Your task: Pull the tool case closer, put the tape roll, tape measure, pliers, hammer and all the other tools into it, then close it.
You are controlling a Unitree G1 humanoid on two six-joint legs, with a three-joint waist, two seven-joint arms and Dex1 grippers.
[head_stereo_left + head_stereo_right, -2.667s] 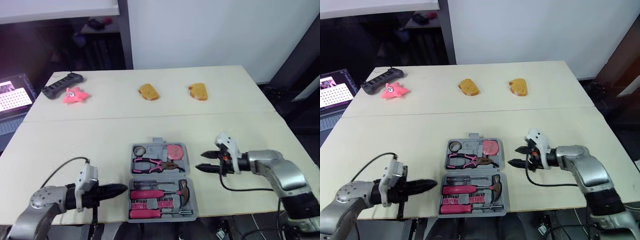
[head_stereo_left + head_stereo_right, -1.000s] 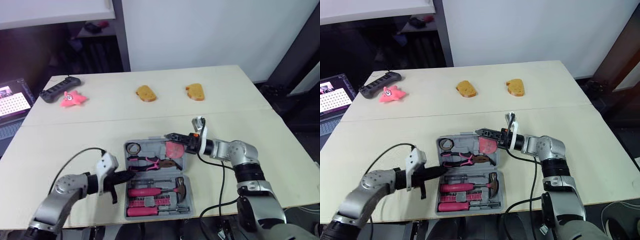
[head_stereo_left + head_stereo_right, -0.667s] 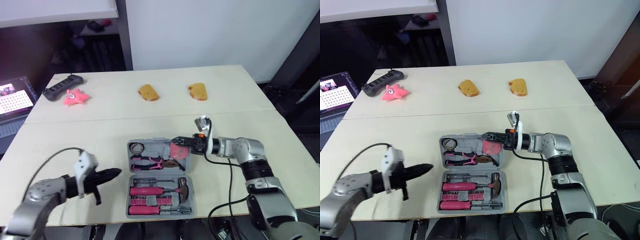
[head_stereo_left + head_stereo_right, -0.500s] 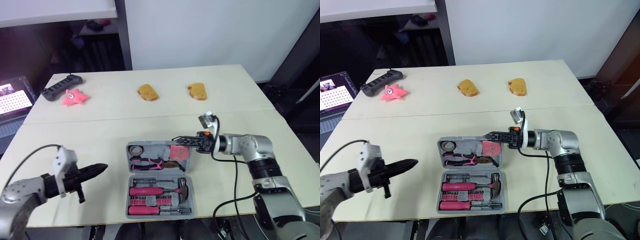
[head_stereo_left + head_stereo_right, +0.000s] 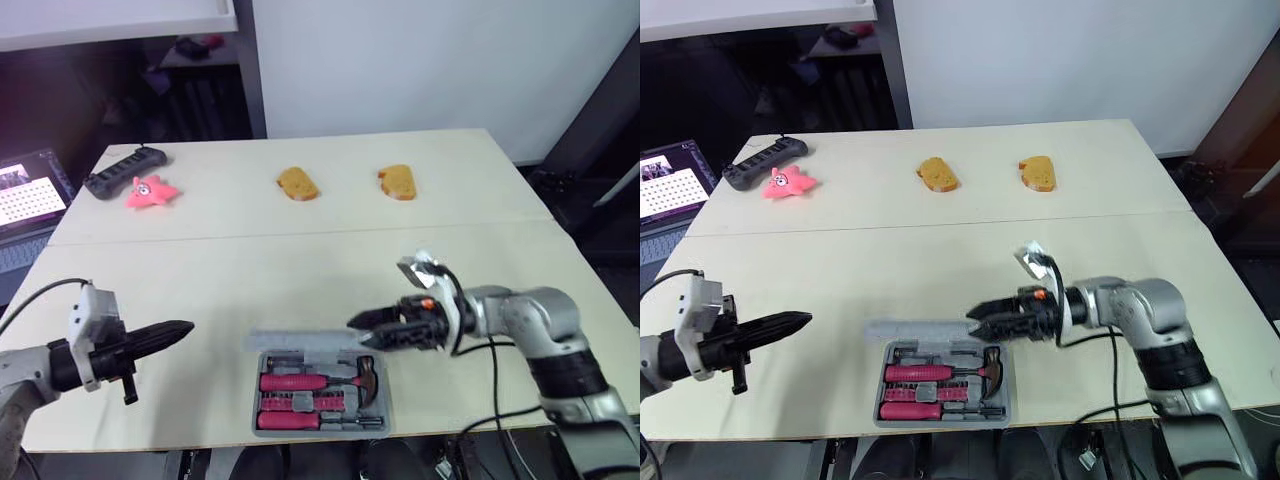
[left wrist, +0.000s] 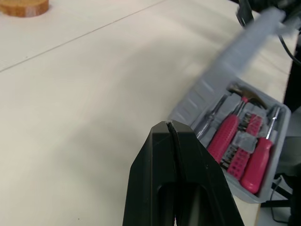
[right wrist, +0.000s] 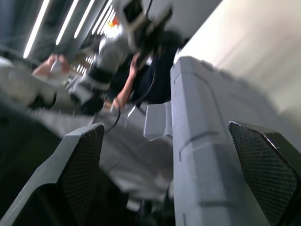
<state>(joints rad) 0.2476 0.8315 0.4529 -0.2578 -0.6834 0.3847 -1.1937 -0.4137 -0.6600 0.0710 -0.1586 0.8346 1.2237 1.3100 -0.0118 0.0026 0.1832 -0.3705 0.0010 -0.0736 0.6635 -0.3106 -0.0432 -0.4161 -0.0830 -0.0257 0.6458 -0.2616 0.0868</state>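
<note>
The grey tool case (image 5: 388, 405) lies at the table's front edge. Its lower half shows a hammer (image 5: 366, 371) and pink-handled screwdrivers (image 5: 296, 383). The lid (image 5: 296, 338) stands tipped up over the base, seen edge-on, and hides the upper compartments. My right gripper (image 5: 357, 333) is open at the lid's right end. In the right wrist view the lid (image 7: 207, 141) sits between the spread fingers (image 7: 80, 165). My left gripper (image 5: 180, 330) is shut and empty, well left of the case. Its fingertips (image 6: 169, 126) point toward the case (image 6: 244, 141).
Two brown bread-shaped pieces (image 5: 297, 184) (image 5: 396, 182) lie at the back middle. A pink toy (image 5: 150, 190) and a black power strip (image 5: 122, 170) sit at the back left. A lit screen (image 5: 25, 190) stands off the table's left side. A seam (image 5: 300, 238) crosses the tabletop.
The lid has swung up from lying flat to tipped over the base, hiding the pliers and tape. My right gripper rose with it. My left gripper drew back to the left.
</note>
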